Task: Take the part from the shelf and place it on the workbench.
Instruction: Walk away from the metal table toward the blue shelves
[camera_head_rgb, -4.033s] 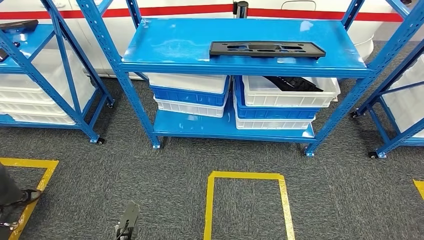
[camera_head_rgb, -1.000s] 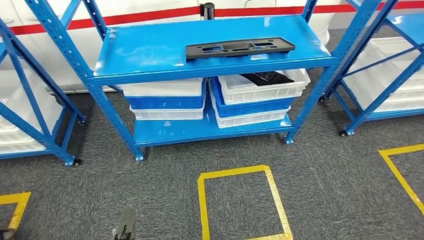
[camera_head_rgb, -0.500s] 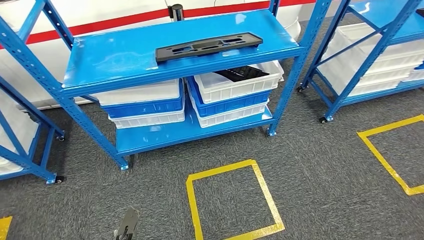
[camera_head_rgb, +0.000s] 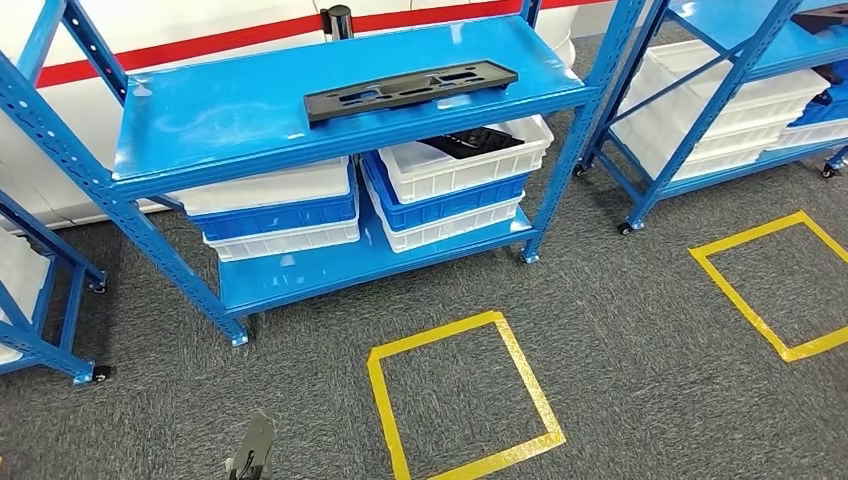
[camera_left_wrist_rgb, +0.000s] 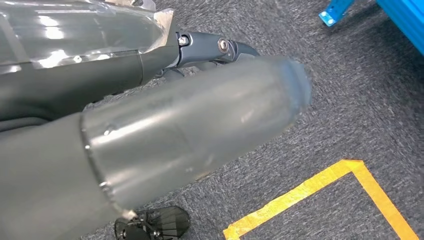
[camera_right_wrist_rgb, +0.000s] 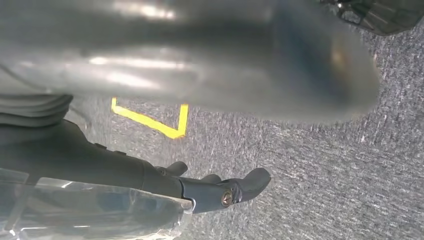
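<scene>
Left hand (camera_left_wrist_rgb: 200, 125) and right hand (camera_right_wrist_rgb: 210, 75) both hang empty with fingers apart over the carpet, well short of the black part (camera_head_rgb: 410, 90) lying on the blue shelf (camera_head_rgb: 200, 120), so reaching from here would likely miss it.

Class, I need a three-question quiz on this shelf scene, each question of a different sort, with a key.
1. True or false: the black part lies on the top shelf of the blue rack.
2. What is marked on the carpet in front of the rack? A) a red circle B) a yellow tape square C) a white arrow
3. Fill in: the left hand and right hand hold ____.

Key: 1 true; 2 B; 3 nothing, as far as the wrist views show, both hanging over the carpet.
</scene>
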